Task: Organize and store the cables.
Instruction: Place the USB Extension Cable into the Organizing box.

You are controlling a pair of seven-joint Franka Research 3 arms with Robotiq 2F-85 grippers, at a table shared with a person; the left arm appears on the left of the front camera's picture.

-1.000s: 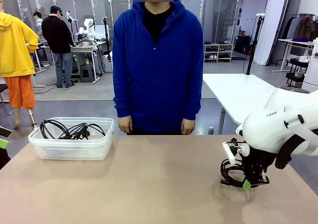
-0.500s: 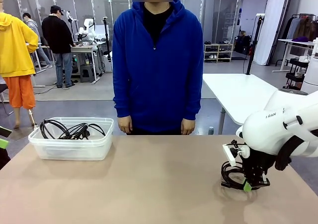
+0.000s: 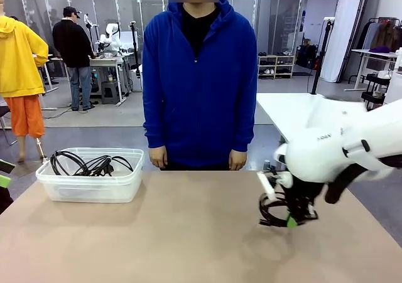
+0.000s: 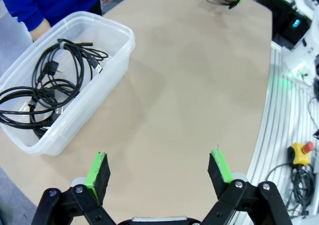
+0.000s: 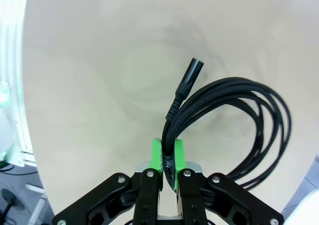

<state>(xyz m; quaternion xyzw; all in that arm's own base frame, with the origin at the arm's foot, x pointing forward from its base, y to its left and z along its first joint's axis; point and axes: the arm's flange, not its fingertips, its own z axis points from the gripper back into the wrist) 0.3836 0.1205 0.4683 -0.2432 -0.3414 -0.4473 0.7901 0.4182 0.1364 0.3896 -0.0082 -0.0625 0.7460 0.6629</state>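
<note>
A coiled black cable (image 3: 271, 211) hangs just above the table at the right, pinched in my right gripper (image 3: 290, 220), which is shut on it. In the right wrist view the green pads (image 5: 157, 154) clamp the braided strands (image 5: 234, 115), and a black plug (image 5: 188, 75) sticks out past them. Several more black cables (image 3: 88, 164) lie coiled in the clear plastic bin (image 3: 91, 187) at the left, also seen from the left wrist (image 4: 47, 93). My left gripper (image 4: 158, 171) hovers open over the bare table beside the bin (image 4: 107, 68), with nothing between its fingers.
A person in a blue hoodie (image 3: 199, 82) stands at the far edge of the table, hands down. The tan tabletop (image 3: 182, 233) stretches between the bin and the right arm. A red stop button (image 4: 301, 150) and floor cables lie off the table's side.
My right gripper has lifted the coiled cable off the table and carried it to the left, toward the middle. The bin and the person have not moved.
</note>
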